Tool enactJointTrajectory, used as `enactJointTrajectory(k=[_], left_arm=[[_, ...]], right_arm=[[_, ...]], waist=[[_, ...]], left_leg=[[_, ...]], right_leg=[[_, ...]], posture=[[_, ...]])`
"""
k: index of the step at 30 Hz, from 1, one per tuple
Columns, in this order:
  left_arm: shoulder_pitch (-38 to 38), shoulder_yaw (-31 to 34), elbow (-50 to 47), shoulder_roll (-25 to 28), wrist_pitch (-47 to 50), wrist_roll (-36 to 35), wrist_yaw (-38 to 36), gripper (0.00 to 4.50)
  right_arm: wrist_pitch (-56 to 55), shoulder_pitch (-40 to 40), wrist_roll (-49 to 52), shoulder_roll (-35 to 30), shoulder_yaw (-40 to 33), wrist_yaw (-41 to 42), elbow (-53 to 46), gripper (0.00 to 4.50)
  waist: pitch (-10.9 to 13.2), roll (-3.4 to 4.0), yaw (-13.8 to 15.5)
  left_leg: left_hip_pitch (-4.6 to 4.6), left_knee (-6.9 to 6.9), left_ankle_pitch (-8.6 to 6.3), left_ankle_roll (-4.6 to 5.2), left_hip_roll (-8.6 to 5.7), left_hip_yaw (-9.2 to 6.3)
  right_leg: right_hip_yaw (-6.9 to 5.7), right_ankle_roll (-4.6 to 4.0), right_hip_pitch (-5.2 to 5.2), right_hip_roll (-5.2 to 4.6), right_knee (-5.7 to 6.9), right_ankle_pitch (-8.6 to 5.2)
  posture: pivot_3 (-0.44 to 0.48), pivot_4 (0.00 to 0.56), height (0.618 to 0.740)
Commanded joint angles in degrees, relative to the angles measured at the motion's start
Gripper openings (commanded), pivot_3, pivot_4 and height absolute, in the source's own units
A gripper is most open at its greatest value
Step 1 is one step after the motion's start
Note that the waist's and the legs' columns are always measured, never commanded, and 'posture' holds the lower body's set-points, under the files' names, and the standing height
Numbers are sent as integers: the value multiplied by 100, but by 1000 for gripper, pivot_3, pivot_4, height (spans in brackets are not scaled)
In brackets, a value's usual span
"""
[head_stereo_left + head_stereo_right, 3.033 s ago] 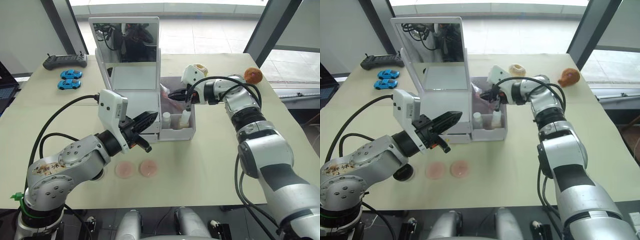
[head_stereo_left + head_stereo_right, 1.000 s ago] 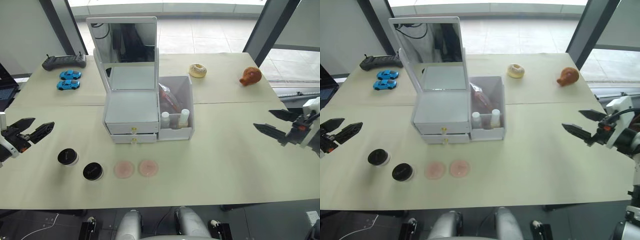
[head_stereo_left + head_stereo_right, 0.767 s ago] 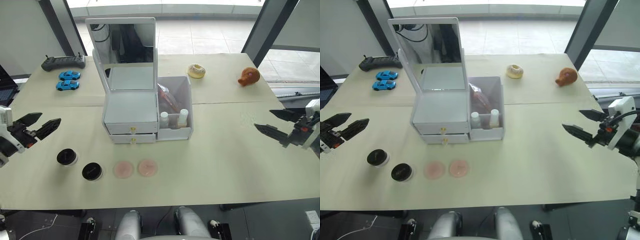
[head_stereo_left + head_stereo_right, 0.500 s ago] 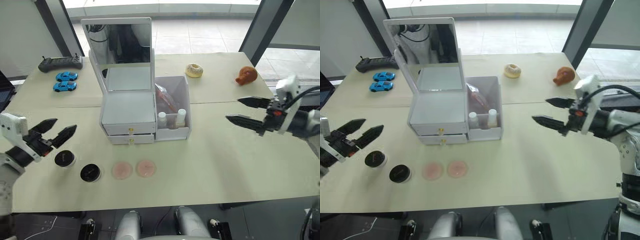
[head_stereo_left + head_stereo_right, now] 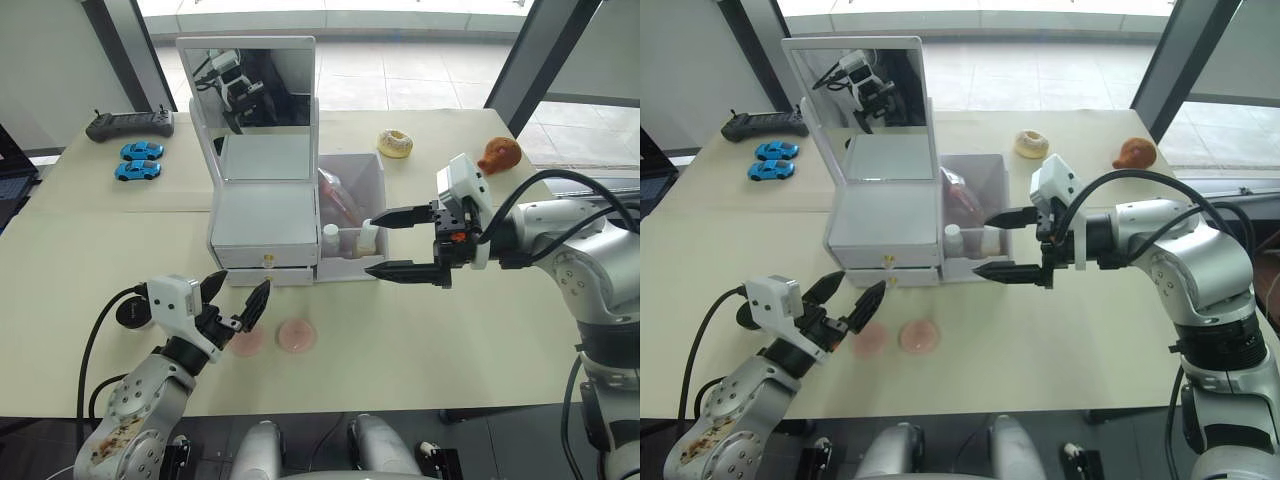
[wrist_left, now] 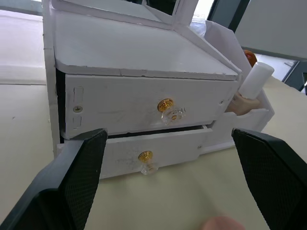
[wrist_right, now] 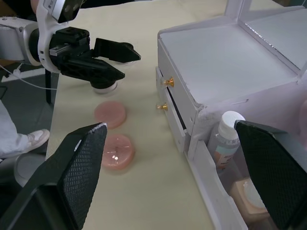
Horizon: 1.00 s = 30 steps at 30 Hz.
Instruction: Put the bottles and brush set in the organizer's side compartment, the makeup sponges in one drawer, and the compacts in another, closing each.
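Both bottles (image 5: 345, 240) and the brush set (image 5: 336, 196) already stand in the organizer (image 5: 265, 215) at centre frame. The left pincer (image 5: 235, 305), fingers apart, hovers by the makeup sponges (image 5: 295, 335) at lower centre, seemingly ready for a drawer; the right pincer (image 5: 385, 245) gapes empty beside the side compartment (image 5: 365, 265).

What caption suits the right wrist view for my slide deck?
Open left gripper hovers near two pink sponges before the organizer's slightly open lower drawer; bottles in the side compartment.

Table (image 5: 480, 330), cream cover, with what I find lying on it
Organizer (image 5: 262, 215) mid-table; two makeup sponges (image 5: 296, 335) in front of it; two compacts (image 5: 130, 312) near my left side; remote (image 5: 128, 123), two blue toy cars (image 5: 138, 160), donut (image 5: 395, 143), brown toy (image 5: 499, 153) at the far edge
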Motion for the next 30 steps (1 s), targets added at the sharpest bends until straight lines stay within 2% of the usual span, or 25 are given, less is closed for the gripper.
enactJointTrajectory(k=[1,5,10,13,18,20,24,30], left_arm=[[-266,-466,32,-249,-219,398,270,4465],[-443,-864,139,-517,-313,690,441,4465],[-504,-1009,324,-655,-418,965,536,4465],[-597,-1031,464,-704,-471,1092,578,3971],[-741,-1017,788,-816,-701,1199,551,2331],[-802,-1067,900,-829,-782,1282,530,1859],[-929,-1104,1082,-856,-899,1400,525,598],[-1078,-870,1236,-727,-1074,1544,527,547]], right_arm=[[-153,-197,55,78,-90,17,-149,4500],[-132,-226,39,94,-118,1,-176,4500],[-168,-181,6,94,-144,-77,-310,4500],[-147,-153,10,99,-170,-143,-365,4500],[-180,-116,-26,89,-215,-279,-435,4500],[-187,-92,-26,66,-248,-320,-466,4500],[-225,-36,-54,41,-300,-397,-523,4500],[-351,-22,-78,156,-367,-575,-523,4500]], waist=[[0,0,7],[0,0,7],[-1,0,1],[-1,0,7],[-1,0,7],[0,0,9],[-1,0,18],[0,0,21]], left_leg=[[-1,1,0,0,-3,1],[-4,3,0,1,-3,-1],[-3,2,-1,1,-2,-1],[-4,3,-1,1,-3,-2],[-4,4,-1,1,-3,-2],[-4,3,0,1,-3,-2],[-5,4,-1,1,-4,-2],[-5,5,0,1,-5,-3]], right_leg=[[1,0,0,-2,0,0],[0,1,0,-1,-1,0],[0,1,0,0,0,0],[0,1,0,-1,0,0],[0,1,1,-1,0,0],[0,1,1,-1,0,0],[-1,2,1,-2,-1,0],[-1,3,1,-2,0,1]], posture=[[0,150,740],[0,150,740],[0,150,740],[0,150,740],[0,150,740],[0,150,740],[0,150,740],[0,150,740]])
